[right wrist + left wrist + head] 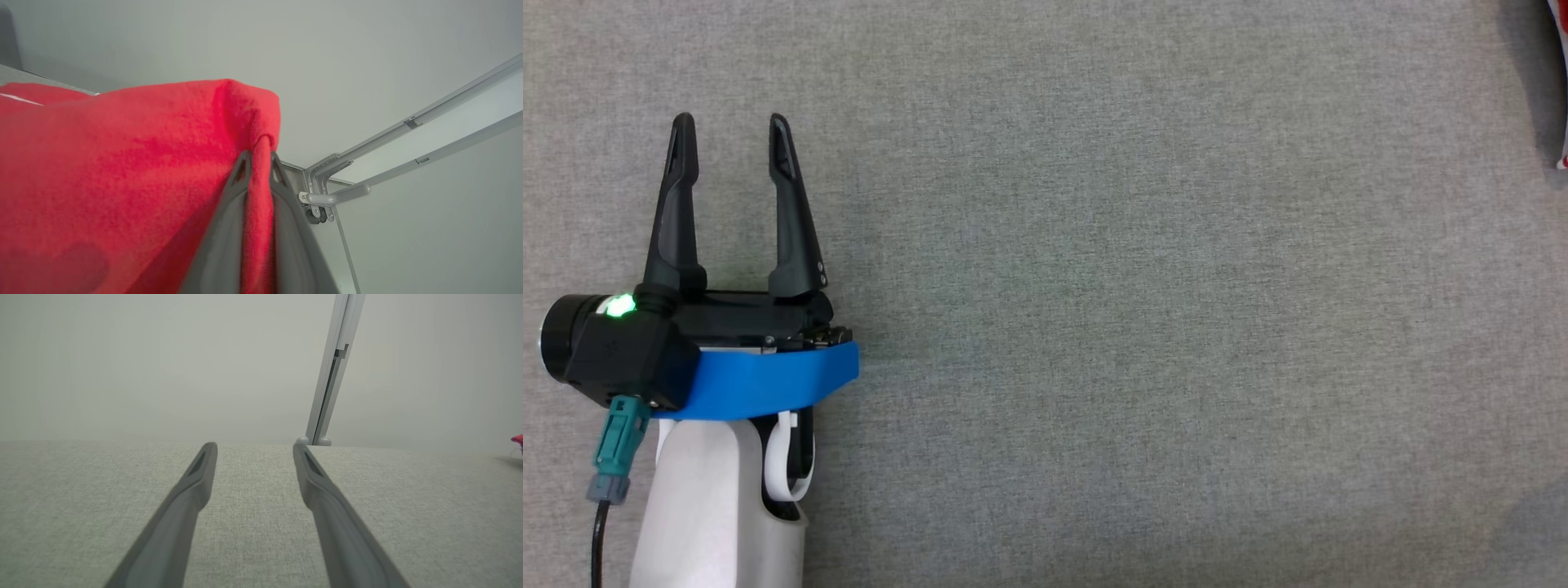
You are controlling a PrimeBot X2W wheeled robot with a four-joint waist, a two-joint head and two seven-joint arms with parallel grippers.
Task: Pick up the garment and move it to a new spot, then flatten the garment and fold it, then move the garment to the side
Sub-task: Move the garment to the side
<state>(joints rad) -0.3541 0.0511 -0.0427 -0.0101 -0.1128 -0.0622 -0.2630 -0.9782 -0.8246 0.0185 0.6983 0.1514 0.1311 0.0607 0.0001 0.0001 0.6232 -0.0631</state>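
Left end effector (731, 121): fingers spread wide with nothing between them. It sits at the lower left of the head view, pointing up it, over the desk (1135, 327). The desk top is grey woven fabric, bare around the fingers. Can't tell from the head view whether the tips touch the surface. In the left wrist view the left end effector (255, 446) is low over the desk (429, 506), tips aimed at its far edge. A green LED (619, 306) is lit on the wrist camera housing, and a blue band (768, 380) crosses the wrist.

Right end effector (260, 154): fingers nearly pressed together, pinching a fold of the garment (122, 163). The cloth is red and fuzzy. The pinched fold runs down between the two fingers and the rest drapes off to the left of the right wrist view.

Garment location: in the head view, a red sliver of garment (1564, 49) at the top right edge, with a shadow on the desk beside it, well apart from the left end effector. In the left wrist view, a small pink-red piece of garment (517, 438) at the far right edge, about at desk level.

Background: plain pale wall (122, 355), and a grey metal post (331, 375) behind the desk's far edge. The right wrist view has two grey rails (429, 118) meeting a bracket (322, 192).
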